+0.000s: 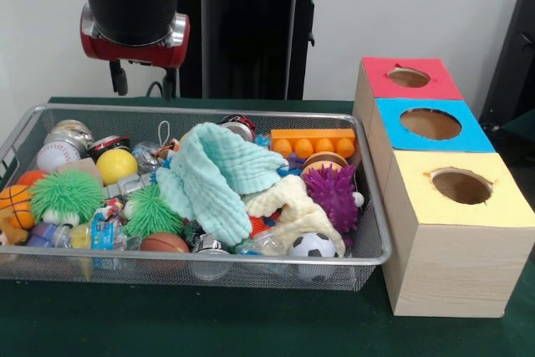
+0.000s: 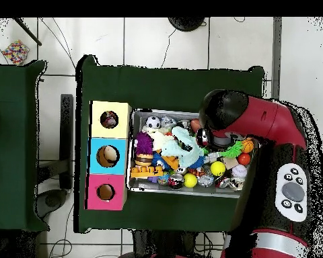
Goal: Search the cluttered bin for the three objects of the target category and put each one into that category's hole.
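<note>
**A:** Front view. Where is the gripper (image 1: 144, 81), and what state is it in?

**B:** It hangs above the far left part of the wire bin (image 1: 368, 258), clear of the contents. Two dark fingers point down, fully open, with nothing between them.

**A:** Where are the cloths relative to the bin?

**B:** A mint-green cloth (image 1: 213, 180) lies on top of the pile at the bin's centre. A pale cream cloth (image 1: 292, 209) lies just beside it, toward the bin's end nearest the boxes, touching a purple spiky ball (image 1: 332, 196). The yellow-topped box (image 1: 451, 244) stands just outside that end, its hole (image 1: 461, 186) open; blue- and red-topped boxes stand behind it.

**A:** Overhead view?

**B:** The arm (image 2: 258, 121) covers the bin's (image 2: 132, 151) end away from the boxes; the gripper itself is hidden beneath it. The green cloth (image 2: 184, 149) shows mid-bin. Something dotted appears to sit inside the yellow box's hole (image 2: 110, 119).

**A:** How should the step in hand be done well?

**B:** Probably by travelling toward the bin's centre, descending on a raised fold of the green cloth, pinching fabric only, and lifting high enough that it trails free of neighbouring toys.
</note>
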Controlling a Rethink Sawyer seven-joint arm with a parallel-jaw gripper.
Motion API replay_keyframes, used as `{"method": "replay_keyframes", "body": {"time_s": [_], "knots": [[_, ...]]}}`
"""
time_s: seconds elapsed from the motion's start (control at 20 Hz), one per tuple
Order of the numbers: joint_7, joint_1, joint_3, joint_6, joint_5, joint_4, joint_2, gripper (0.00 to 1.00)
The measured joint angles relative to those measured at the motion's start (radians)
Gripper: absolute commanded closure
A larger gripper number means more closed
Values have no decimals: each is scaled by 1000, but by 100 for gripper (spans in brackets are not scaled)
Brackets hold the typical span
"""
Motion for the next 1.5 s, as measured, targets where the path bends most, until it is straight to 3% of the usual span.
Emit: {"method": "replay_keyframes", "body": {"time_s": [0.95,1.5], "knots": [[0,-2,-1,-29,18,-14,19,0],[0,-10,3,-113,179,31,-3,0]]}}
